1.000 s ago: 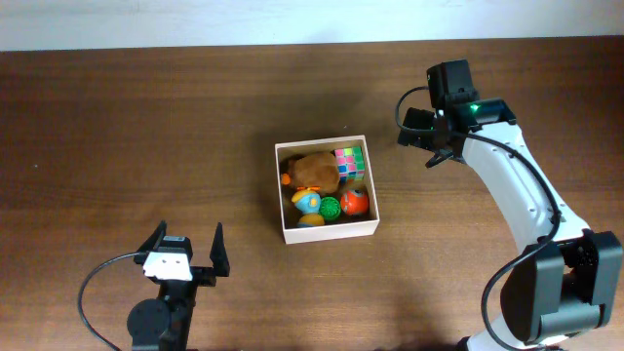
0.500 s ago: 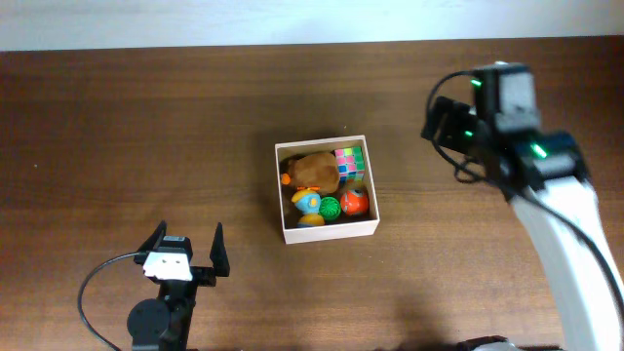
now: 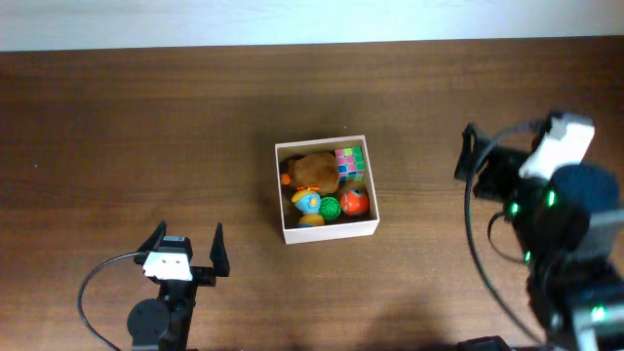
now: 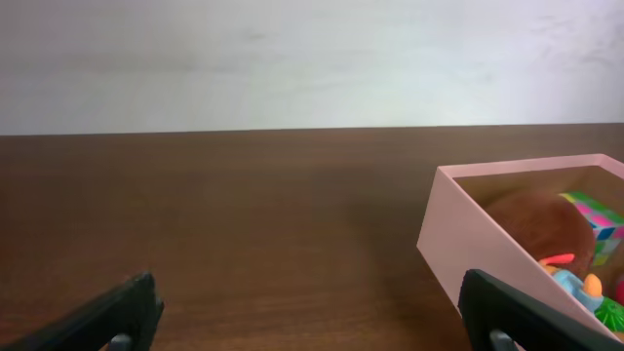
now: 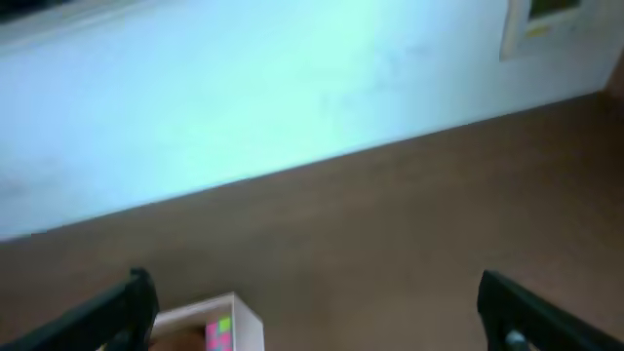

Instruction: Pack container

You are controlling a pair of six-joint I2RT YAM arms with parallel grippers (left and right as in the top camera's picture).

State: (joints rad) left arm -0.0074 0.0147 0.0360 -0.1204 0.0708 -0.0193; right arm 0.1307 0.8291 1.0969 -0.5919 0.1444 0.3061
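The container (image 3: 331, 231), a square white-walled box, sits mid-table. It holds a brown plush (image 3: 314, 170), a pink-and-green puzzle cube (image 3: 350, 162), an orange ball (image 3: 354, 202), a green ball (image 3: 331, 207) and a blue-yellow toy (image 3: 307, 203). My left gripper (image 3: 185, 249) is open and empty near the front left; its wrist view shows the container's wall (image 4: 458, 244) ahead on the right, between open fingers (image 4: 312, 317). My right gripper (image 3: 464, 153) is open and empty, well right of the container. The blurred right wrist view shows the container's corner (image 5: 244, 322) beyond its open fingers (image 5: 317, 312).
The dark wooden table (image 3: 146, 127) runs to a white wall at the far edge (image 3: 292, 24). A black cable (image 3: 93, 292) loops beside the left arm's base. The right arm's body (image 3: 575, 244) fills the front right corner.
My right arm has swung away from the container's far right side, moving right and up. The left arm and the toys have not moved.
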